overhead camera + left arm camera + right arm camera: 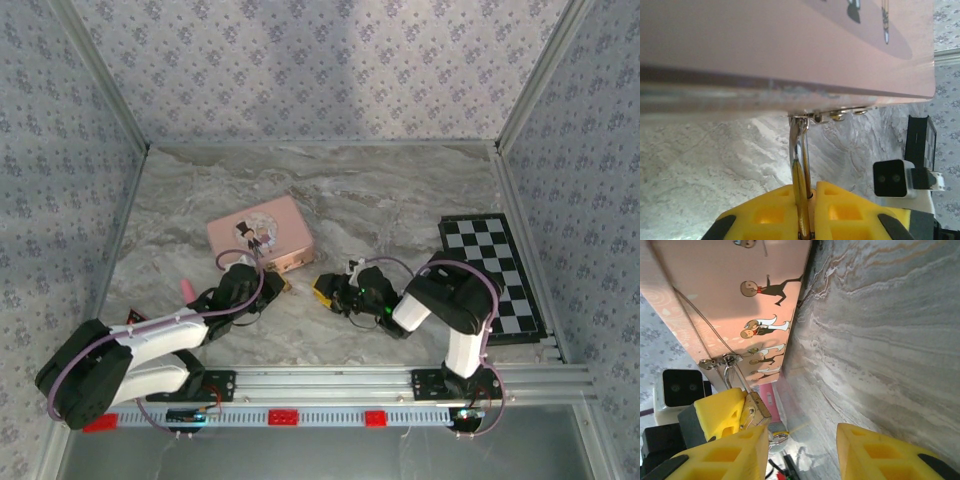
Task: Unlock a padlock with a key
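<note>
Aluminium rail point(330, 381) runs along the near edge of the desk point(400, 200) and carries both arm bases. From it the left arm reaches up and to the right and the right arm bends to the left. The two grippers end close together just in front of the pink box point(262, 230). The left gripper point(805, 189) has its yellow jaws clenched on the padlock point(799, 200), seen edge-on in the left wrist view as a thin brass strip between the pads. The silver shackle point(799, 142) rises from it and hooks through a small metal hasp point(812, 117) on the box's front edge. The right gripper point(800, 442) sits just beside it, its jaws released and apart with bare desk between them. In the right wrist view a small silvery ring point(778, 434) shows just below the padlock's brass body; whether it belongs to a key I cannot tell. A pink stick point(185, 288) lies on the desk left of the left arm. Farther right, a black-and-white chequered board point(497, 272) lies flat near the side wall. Flowered blue-grey wallpaper point(320, 70) lines the walls behind.
</note>
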You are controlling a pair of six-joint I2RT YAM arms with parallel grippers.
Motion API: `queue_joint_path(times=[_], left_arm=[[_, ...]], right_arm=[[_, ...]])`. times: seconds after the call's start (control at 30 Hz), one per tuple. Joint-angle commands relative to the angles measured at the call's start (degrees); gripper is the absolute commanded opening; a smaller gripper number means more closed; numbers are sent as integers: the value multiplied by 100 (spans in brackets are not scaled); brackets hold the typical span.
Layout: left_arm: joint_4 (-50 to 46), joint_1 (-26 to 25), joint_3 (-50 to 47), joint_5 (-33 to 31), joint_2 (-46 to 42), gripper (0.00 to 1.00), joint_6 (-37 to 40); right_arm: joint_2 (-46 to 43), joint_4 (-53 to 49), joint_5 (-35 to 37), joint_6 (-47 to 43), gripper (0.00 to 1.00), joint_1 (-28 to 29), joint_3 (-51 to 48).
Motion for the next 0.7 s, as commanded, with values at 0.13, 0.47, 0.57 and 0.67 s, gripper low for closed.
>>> queue_joint_path(times=[0.13,0.47,0.57,0.67], left_arm=[[174,55,155,-13,-228,0,-97],[-137,116,271,76,-165,0,-174],[-125,133,297,114,-134,0,-170],[-111,138,305,171,-157,0,-162]], right_arm=[[-908,-1859,233,-1525,40,35,397],[-2334,-4036,2384,-5494,42,974,906],[-2279,-3757,2667,-6401,44,1296,918],[-2244,-3265,3016,-7108,49,1590,760]])
